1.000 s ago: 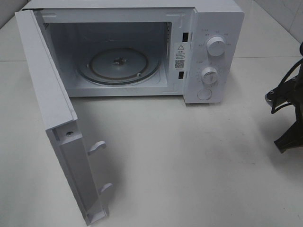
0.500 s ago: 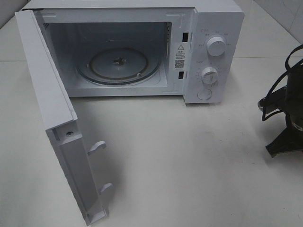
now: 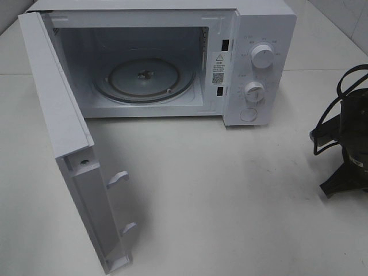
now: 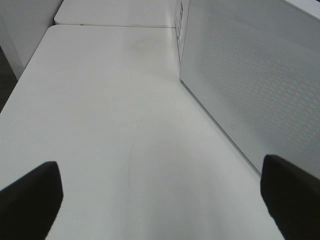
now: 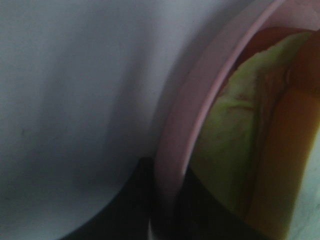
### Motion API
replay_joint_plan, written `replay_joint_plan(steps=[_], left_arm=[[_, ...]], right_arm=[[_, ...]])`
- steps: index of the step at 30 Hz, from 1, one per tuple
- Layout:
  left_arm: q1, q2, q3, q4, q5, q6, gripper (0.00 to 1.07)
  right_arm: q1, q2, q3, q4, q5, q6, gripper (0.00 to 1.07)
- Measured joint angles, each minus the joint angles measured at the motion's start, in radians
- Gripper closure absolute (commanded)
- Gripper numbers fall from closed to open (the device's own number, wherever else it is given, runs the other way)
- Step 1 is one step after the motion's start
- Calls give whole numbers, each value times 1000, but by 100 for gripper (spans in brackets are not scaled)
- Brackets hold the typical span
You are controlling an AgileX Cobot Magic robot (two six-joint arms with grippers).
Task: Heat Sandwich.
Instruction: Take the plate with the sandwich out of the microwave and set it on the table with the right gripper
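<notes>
The white microwave (image 3: 259, 34) stands at the back with its door (image 3: 57, 115) swung wide open to the left and its glass turntable (image 3: 144, 77) bare. In the right wrist view my right gripper (image 5: 162, 205) is shut on the rim of the pink dish (image 5: 200, 100), and the pale yellow sandwich (image 5: 235, 130) lies in it. In the high view only the right arm (image 3: 351, 149) shows at the right edge; dish and sandwich are out of that view. My left gripper (image 4: 160, 200) is open and empty above the table, beside the door's outer face (image 4: 250, 75).
The microwave has two dials (image 3: 263, 56) and a round button (image 3: 248, 114) on its right panel. The open door juts far towards the table's front left. Black cables (image 3: 328, 123) hang off the right arm. White table (image 3: 230, 201) lies in front of the oven.
The right arm has moved leftward, further into the high view from the right edge. The microwave and its door have not moved.
</notes>
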Motion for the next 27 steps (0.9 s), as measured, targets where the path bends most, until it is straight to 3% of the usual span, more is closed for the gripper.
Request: replay_joint_plan(steps=[6,15,20,24,25,27], left_arm=[[0,0,0,0,0,0,3],[0,0,0,0,0,0,3],[0,0,0,0,0,0,3],[0,0,0,0,0,0,3],[0,0,0,0,0,0,3],[0,0,0,0,0,0,3]], right_arm=[[0,0,0,3,-1,0,99],[0,-9,-2,35,3,-1,83],[0,-54,-2,87,3,-15,66],[0,-116,-1,158,-2,-100,46],[0,-116,-1,158,-2,-100,46],[0,-160,-1,214,-3,-172,34]])
